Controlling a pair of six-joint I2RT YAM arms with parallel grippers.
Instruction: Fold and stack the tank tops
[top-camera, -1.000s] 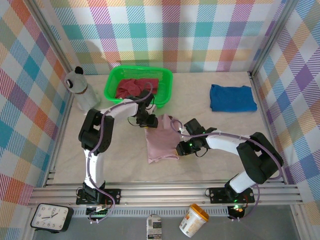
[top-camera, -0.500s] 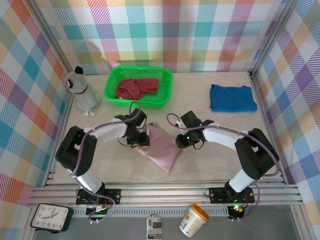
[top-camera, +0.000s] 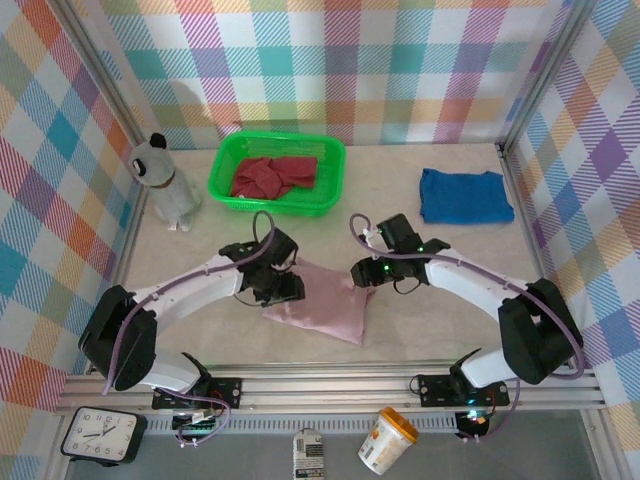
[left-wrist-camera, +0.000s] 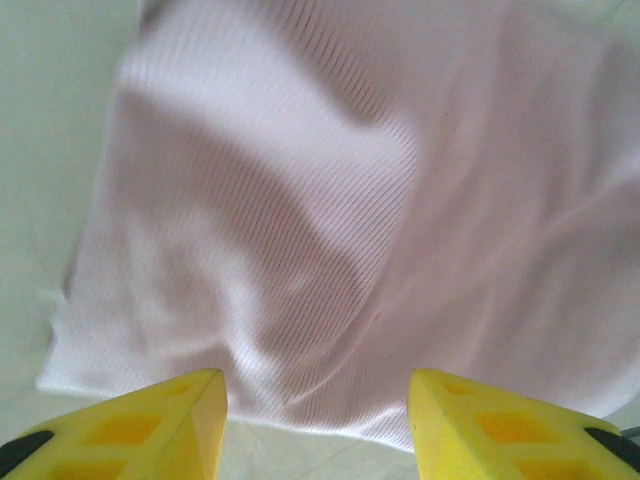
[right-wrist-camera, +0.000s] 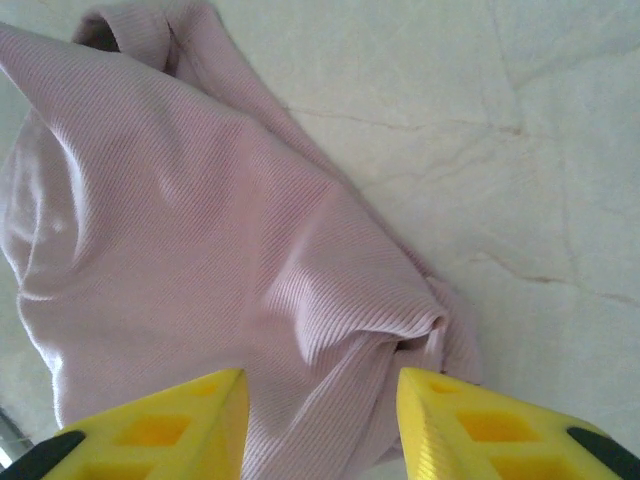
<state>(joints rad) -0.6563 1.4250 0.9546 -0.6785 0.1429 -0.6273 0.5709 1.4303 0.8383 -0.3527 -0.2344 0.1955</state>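
The mauve-pink tank top (top-camera: 322, 308) lies rumpled on the table between my two grippers. My left gripper (top-camera: 284, 290) is at its left edge and stands open, the top's hem (left-wrist-camera: 330, 200) lying loose between the yellow fingers (left-wrist-camera: 150, 425). My right gripper (top-camera: 365, 272) is at the top's right corner, also open, with a twisted fold of the pink cloth (right-wrist-camera: 200, 230) running between its jaws (right-wrist-camera: 320, 420) unpinched. The blue tank top (top-camera: 465, 195) lies folded at the back right. The dark red tank top (top-camera: 275, 176) is bunched in the green basket (top-camera: 224, 165).
A grey-and-white plush toy animal stands at the back left beside the basket. The metal frame rail (top-camera: 330, 380) runs along the table's near edge. A clock (top-camera: 100, 435) and a cup (top-camera: 388, 440) sit below the rail, off the table.
Both grippers have opened and let go of the pink top. The top has turned and shifted on the table, nearer the front. The left arm has stretched out low.
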